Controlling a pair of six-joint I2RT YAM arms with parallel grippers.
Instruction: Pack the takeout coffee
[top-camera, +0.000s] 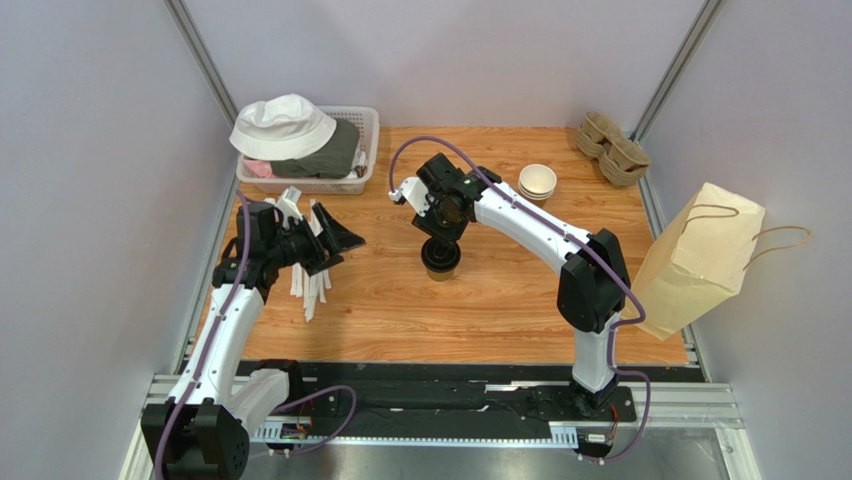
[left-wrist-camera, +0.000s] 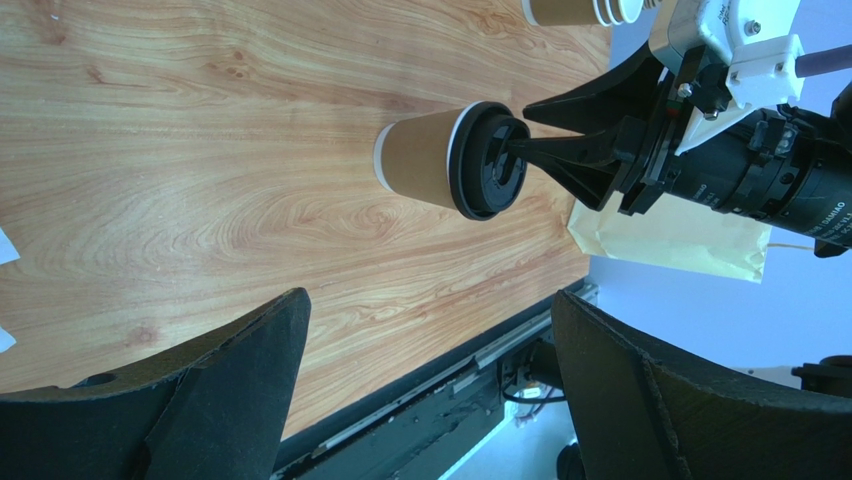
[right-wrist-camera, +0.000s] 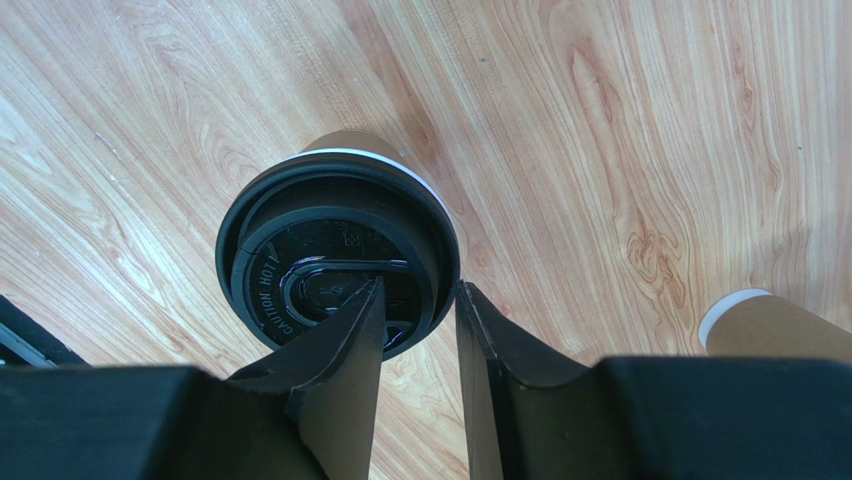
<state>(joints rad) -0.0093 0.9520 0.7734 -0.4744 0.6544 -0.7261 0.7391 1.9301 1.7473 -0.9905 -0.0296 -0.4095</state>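
Small tan paper cup w/ round black plastic lid (top-camera: 440, 262) stands upright mid-table on wood-grain tabletop (top-camera: 520, 300). R gripper (right-wrist-camera: 418, 300) is directly above, fingers slightly apart astride the lid rim — can't tell if pinching. L gripper (top-camera: 338, 248) gapes wide, well apart.

Top overhead, wide; wrist views close; share cup (top-camera: 441, 260).
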